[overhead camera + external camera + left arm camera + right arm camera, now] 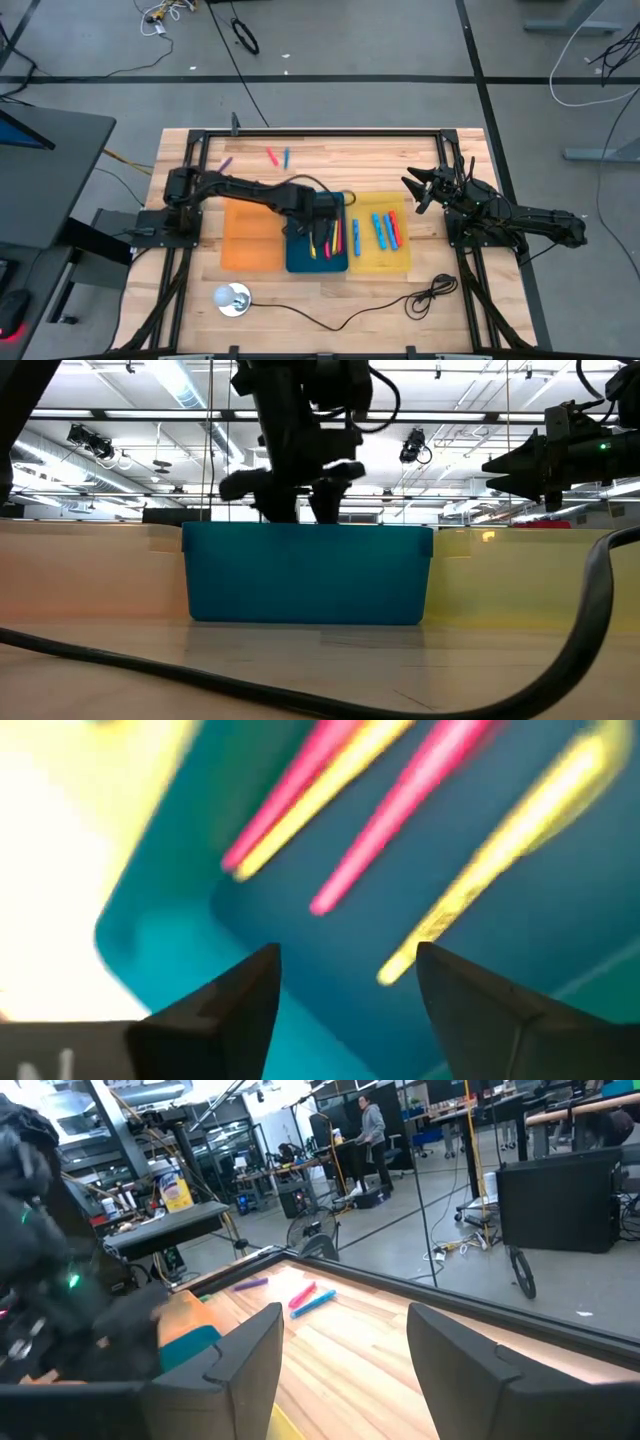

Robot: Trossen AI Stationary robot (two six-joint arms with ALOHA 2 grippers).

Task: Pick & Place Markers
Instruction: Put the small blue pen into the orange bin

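Wooden table (190, 145), orange tray (250, 235), blue tray (300, 255), yellow tray (380, 255), three loose markers (272, 157), black cable (380, 305)

Grey floor (330, 50) with dark seams, loose cables (245, 37) lying across it. Wooden desk (300, 290) in a black frame. Ceiling strip lights (190, 385) overhead. Cluttered workbenches (180, 1220) behind; a person (372, 1125) stands far off.

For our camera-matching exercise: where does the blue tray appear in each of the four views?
High view: blue tray at centre, between the orange and yellow trays.
Low view: blue wall filling the middle.
Left wrist view: blue floor under pink and yellow markers.
Right wrist view: blue corner at lower left.
Shared landmark: the left gripper above it.
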